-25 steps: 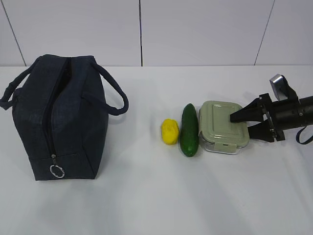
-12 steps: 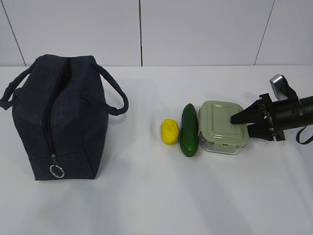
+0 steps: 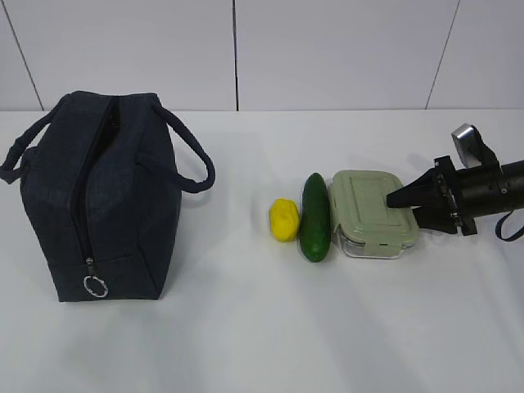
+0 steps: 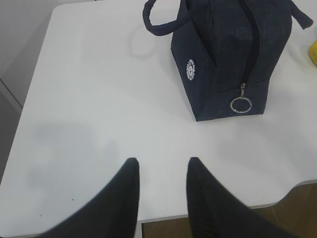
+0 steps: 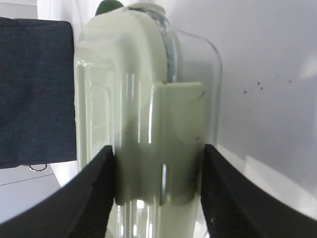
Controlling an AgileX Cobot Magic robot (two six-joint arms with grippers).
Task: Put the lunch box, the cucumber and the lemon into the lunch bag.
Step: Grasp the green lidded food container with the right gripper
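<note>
The lunch box [image 3: 368, 209], clear with a sage-green lid, lies right of centre. My right gripper [image 3: 401, 206] comes in level from the right, one finger over the lid. In the right wrist view this gripper [image 5: 158, 158] is shut on the lunch box [image 5: 148, 99], both fingers pressed against its clipped end. The cucumber [image 3: 315, 217] lies against the box's left side, and its tip [image 5: 109, 6] shows behind the box. The lemon [image 3: 283, 219] sits just left of the cucumber. The navy lunch bag [image 3: 106, 196] stands at far left. My left gripper [image 4: 161, 163] hangs open over bare table, short of the lunch bag [image 4: 223, 49].
The bag's silver ring pull [image 3: 95, 286] hangs at the low front end of the zipper. White table [image 3: 246, 327] runs between the bag and the lemon. The table's near edge [image 4: 213, 210] lies just under my left gripper. A white wall stands behind.
My right gripper's jaws have narrowed onto the lunch box. The box and the cucumber have slid slightly left. The left gripper has not moved.
</note>
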